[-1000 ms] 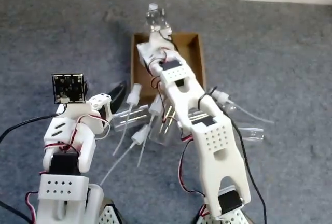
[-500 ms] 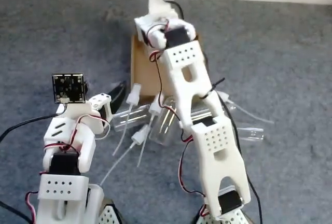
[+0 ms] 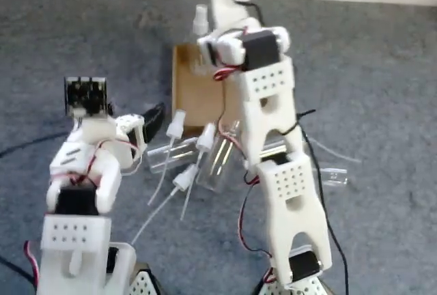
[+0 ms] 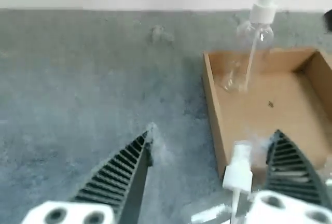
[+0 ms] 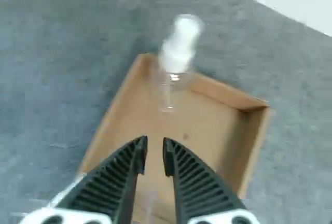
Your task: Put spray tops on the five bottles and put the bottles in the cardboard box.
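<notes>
A clear bottle with a white spray top [image 3: 200, 20] stands upright in the far left corner of the cardboard box [image 3: 176, 90]. My right gripper [image 5: 154, 149] hangs above the box [image 5: 111, 120] and short of that bottle [image 5: 174, 60], its fingers nearly together with nothing between them. My left gripper [image 4: 210, 151] is open just left of the box [image 4: 212, 99], low over the carpet. A loose spray top [image 4: 237, 167] lies near its right finger. The standing bottle [image 4: 254, 42] is farther off. Other clear bottles [image 3: 218, 162] and spray tops [image 3: 177, 124] lie in front of the box.
The right arm [image 3: 266, 97] stretches over the box's right half and hides part of the pile. One more clear bottle [image 3: 329, 173] lies right of that arm. Grey carpet [image 3: 369, 83] covers the table on both sides.
The right gripper has let go of the bottle in the box's corner and risen away from it. The left arm has risen a little.
</notes>
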Robot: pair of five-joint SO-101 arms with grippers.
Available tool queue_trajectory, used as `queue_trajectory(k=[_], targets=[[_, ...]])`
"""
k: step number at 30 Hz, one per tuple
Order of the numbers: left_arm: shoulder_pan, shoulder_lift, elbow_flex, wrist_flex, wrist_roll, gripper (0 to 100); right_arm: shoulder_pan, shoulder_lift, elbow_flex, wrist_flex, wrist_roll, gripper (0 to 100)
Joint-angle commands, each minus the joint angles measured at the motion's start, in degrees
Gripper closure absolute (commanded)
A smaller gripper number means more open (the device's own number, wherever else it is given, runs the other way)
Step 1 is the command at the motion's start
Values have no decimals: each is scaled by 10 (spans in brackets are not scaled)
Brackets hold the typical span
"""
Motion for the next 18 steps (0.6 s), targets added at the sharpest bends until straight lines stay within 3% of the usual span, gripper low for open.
queue_trajectory(k=[1, 5, 8, 12, 18], targets=[[-1, 129, -126, 98, -62, 716, 42, -30, -16, 15, 9, 995], [-1, 219, -207, 186, -130, 716, 68, -124, 166, 15, 16, 995], [1, 266, -237, 223, -167, 716, 79, -255, 376, 14, 70, 995], [39, 300, -237, 224, -181, 716, 102, -440, 651, -3, 117, 995], [86, 353, -232, 134, -178, 716, 185, -663, 1011, -155, 166, 995]])
